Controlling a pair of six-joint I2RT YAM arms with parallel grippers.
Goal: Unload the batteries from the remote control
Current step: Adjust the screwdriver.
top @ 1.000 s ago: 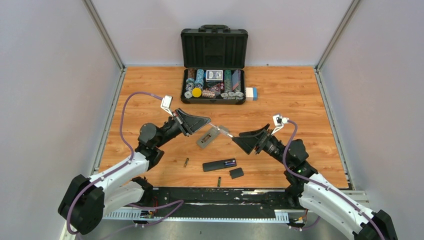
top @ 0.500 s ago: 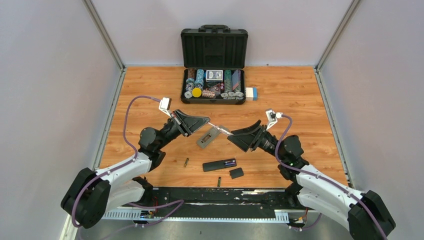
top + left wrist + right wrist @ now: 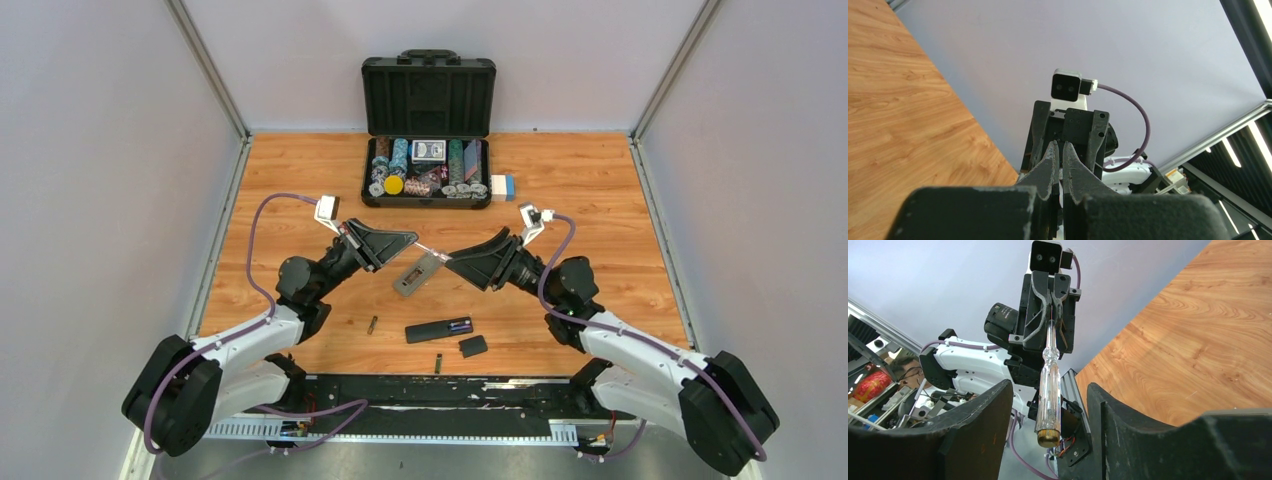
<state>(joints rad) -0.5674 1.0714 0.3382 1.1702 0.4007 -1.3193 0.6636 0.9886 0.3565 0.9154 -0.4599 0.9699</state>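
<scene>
The black remote control [image 3: 438, 329] lies face down near the front of the table, its compartment open with a battery [image 3: 460, 325] showing inside. Two loose batteries [image 3: 372, 325] [image 3: 438, 363] lie on the wood, and the small black cover [image 3: 473, 346] rests beside the remote. My left gripper [image 3: 418, 243] [image 3: 1059, 145] is shut on the thin metal shaft of a clear-handled screwdriver [image 3: 437, 254] [image 3: 1049, 385], held in the air. My right gripper [image 3: 450, 262] [image 3: 1048, 388] is open, its jaws standing either side of the handle's brass-capped end with gaps on both sides.
A grey remote [image 3: 415, 275] lies under the two grippers. An open black case [image 3: 428, 95] of poker chips and cards stands at the back, a small white-and-blue box [image 3: 503, 187] to its right. Grey walls enclose the table on three sides.
My right arm has moved left toward the left gripper, bringing its jaws around the screwdriver's handle, and the jaws have narrowed. The left arm and the things on the table have stayed put.
</scene>
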